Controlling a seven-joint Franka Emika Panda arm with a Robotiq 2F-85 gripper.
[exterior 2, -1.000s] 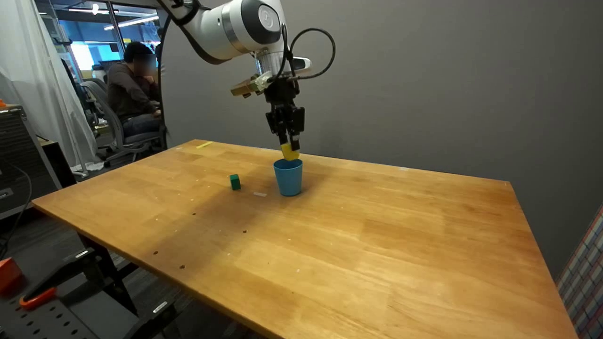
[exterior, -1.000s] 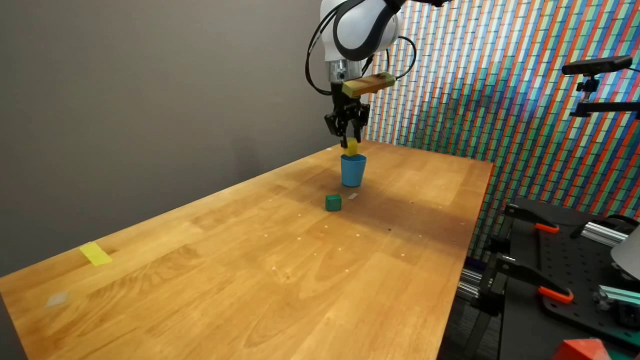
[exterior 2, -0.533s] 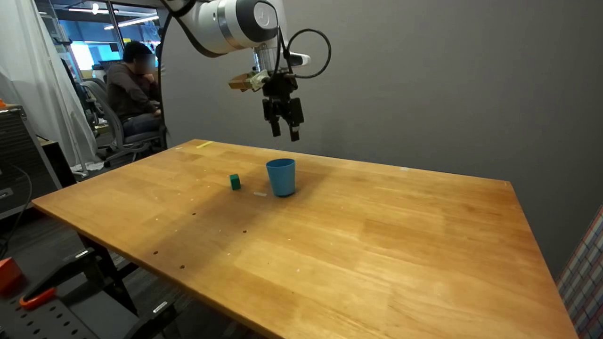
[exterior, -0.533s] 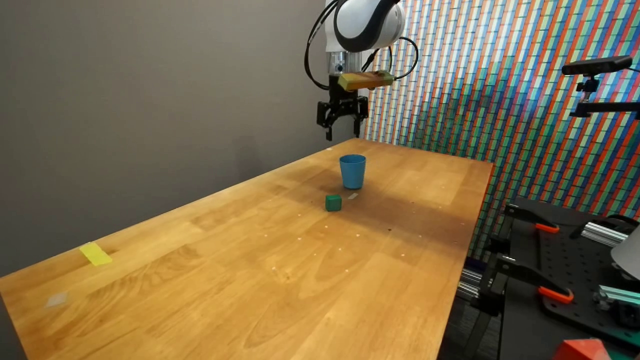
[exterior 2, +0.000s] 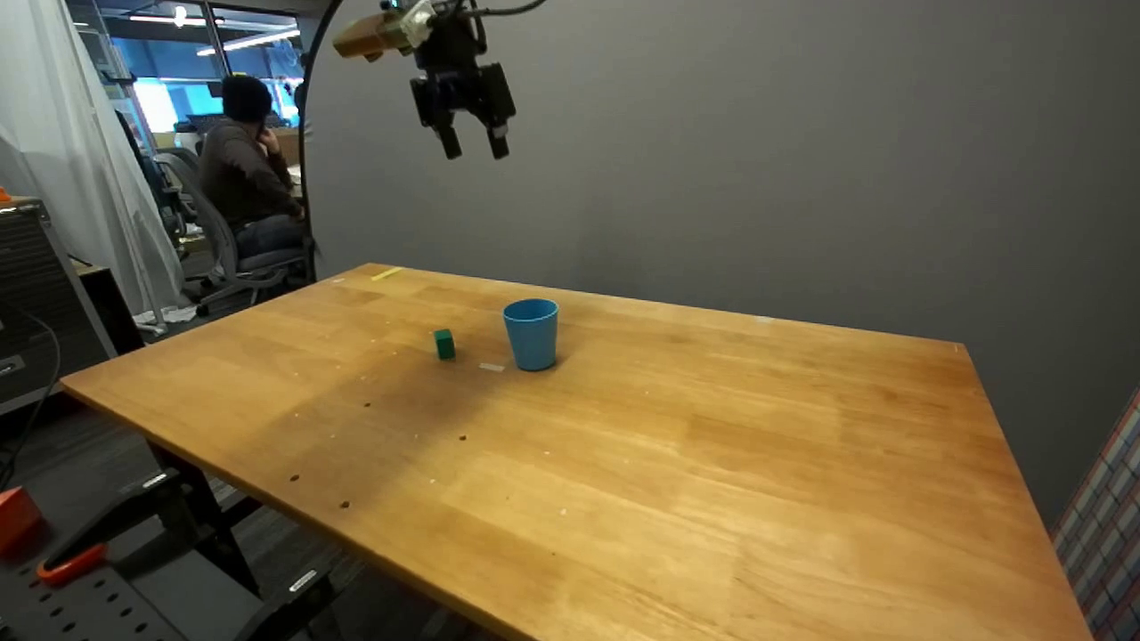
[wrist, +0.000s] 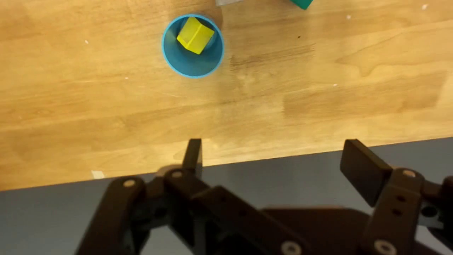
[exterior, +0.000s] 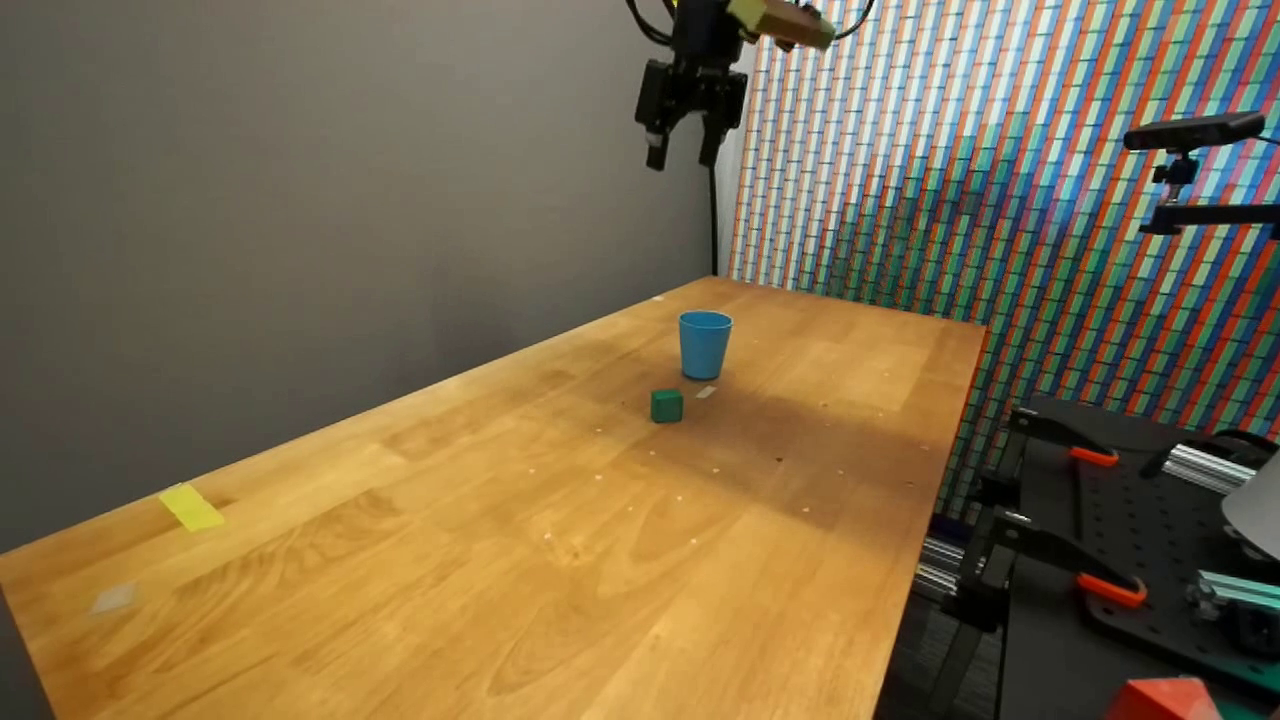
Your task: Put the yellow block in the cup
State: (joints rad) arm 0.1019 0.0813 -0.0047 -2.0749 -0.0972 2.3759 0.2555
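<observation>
- First, we check the claw (exterior 2: 476, 150): its fingers (wrist: 364, 170) stand spread wide apart, and the wrist view shows the edge of the wooden table (wrist: 262, 127) in the gap between them.
- In both exterior views, we read the claw as well above the table, pointing down, and well apart from the cup (exterior 2: 533, 338).
- We locate the yellow block (wrist: 195, 34) inside the cup. The wrist view shows it tilted and set toward the cup's far side; we cannot tell where it touches the cup.
- The cup is blue and stands upright on the table, mouth up. In both exterior views its side hides the block.
- The green block (exterior: 666, 406) rests on the table near the cup, apart from it, and to its left in both exterior views.
- A pale strip (exterior 2: 491, 367) lies flat on the table between cup and green block in an exterior view.
- In an exterior view, a patch of yellow tape (exterior: 191, 507) lies flat at the table's left, by the grey wall (exterior: 300, 250).
- To the right of the table, in an exterior view, we see black clamps (exterior: 1060, 548) with orange tips.
- At the far left, in an exterior view, a person (exterior 2: 245, 169) sits in a chair (exterior 2: 207, 214).
</observation>
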